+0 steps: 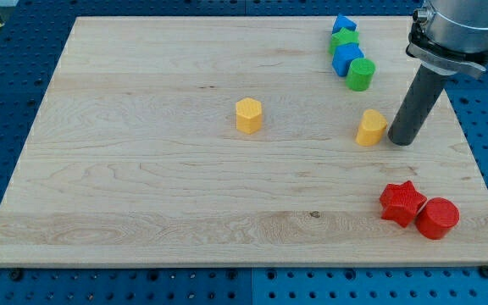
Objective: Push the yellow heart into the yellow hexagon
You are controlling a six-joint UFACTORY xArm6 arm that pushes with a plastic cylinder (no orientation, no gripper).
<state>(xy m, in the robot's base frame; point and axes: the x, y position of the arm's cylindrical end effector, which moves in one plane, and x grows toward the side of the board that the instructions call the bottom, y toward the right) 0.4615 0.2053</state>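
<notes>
The yellow heart (371,127) lies at the view's right of the wooden board. The yellow hexagon (248,114) stands near the board's middle, well to the left of the heart. My tip (401,141) rests on the board just right of the heart, close to it or touching it; I cannot tell which. The rod rises up and to the right from the tip.
At the view's top right a blue block (343,24), a green block (344,40), a blue cube (346,59) and a green cylinder (361,74) form a row. A red star (402,203) and a red cylinder (437,218) sit at the bottom right. The board's right edge (473,161) is near.
</notes>
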